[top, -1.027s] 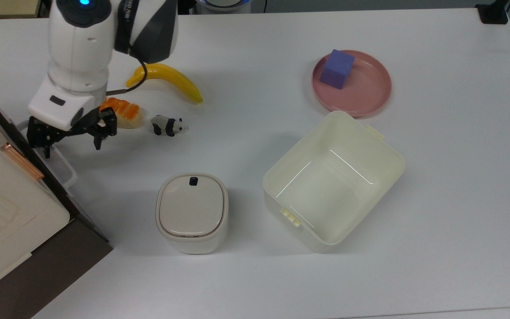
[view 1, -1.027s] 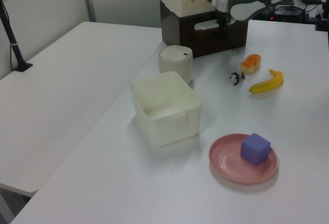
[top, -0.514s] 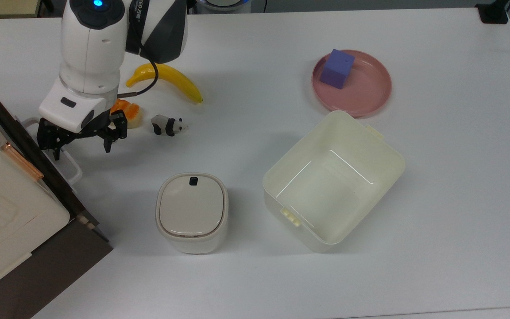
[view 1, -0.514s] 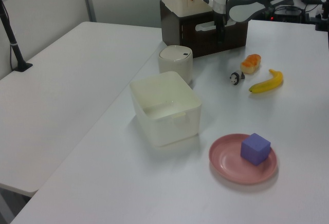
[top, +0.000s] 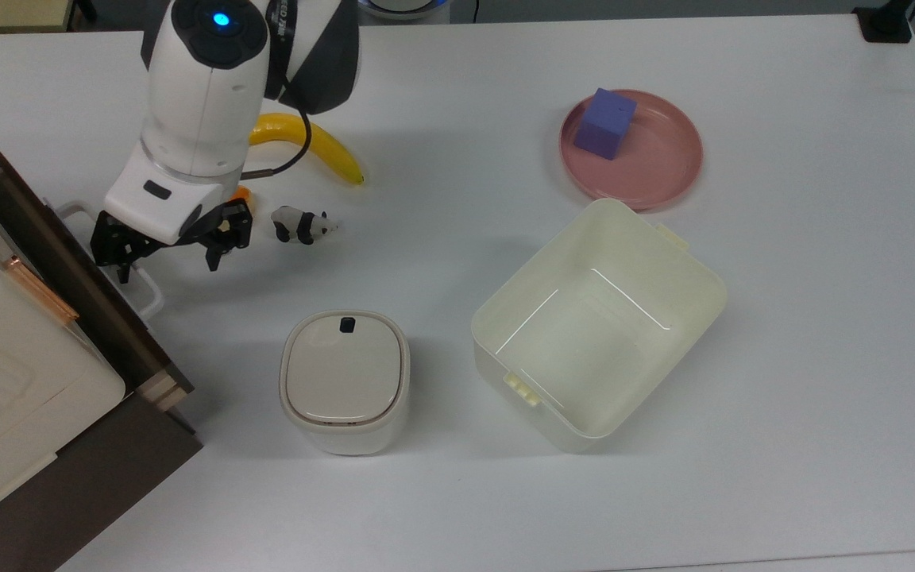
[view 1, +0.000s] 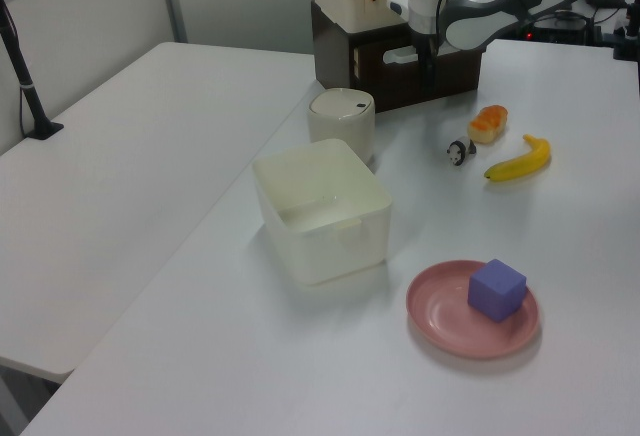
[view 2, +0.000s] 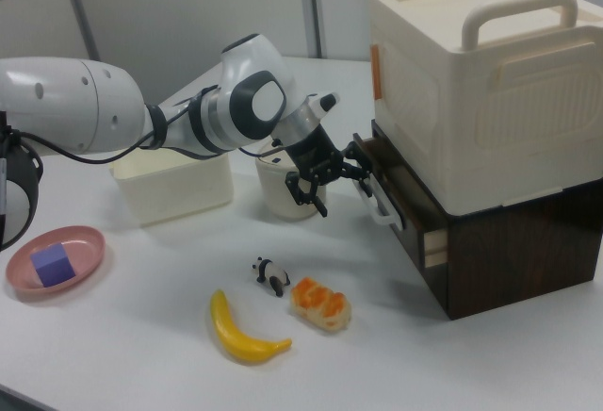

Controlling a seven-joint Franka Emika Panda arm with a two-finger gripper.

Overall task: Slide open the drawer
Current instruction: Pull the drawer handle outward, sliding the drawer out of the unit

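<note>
The drawer (top: 80, 270) sits partly pulled out of the dark cabinet at the bench's (top: 457, 492) left edge in the top view, its tan inside mostly hidden under the cream box (view 2: 480, 81) stacked above. The claw (top: 167, 248) has its fingers apart, one hooked through the white loop handle (view 2: 377, 205). The arm covers much of the orange toy (top: 240, 195).
</note>
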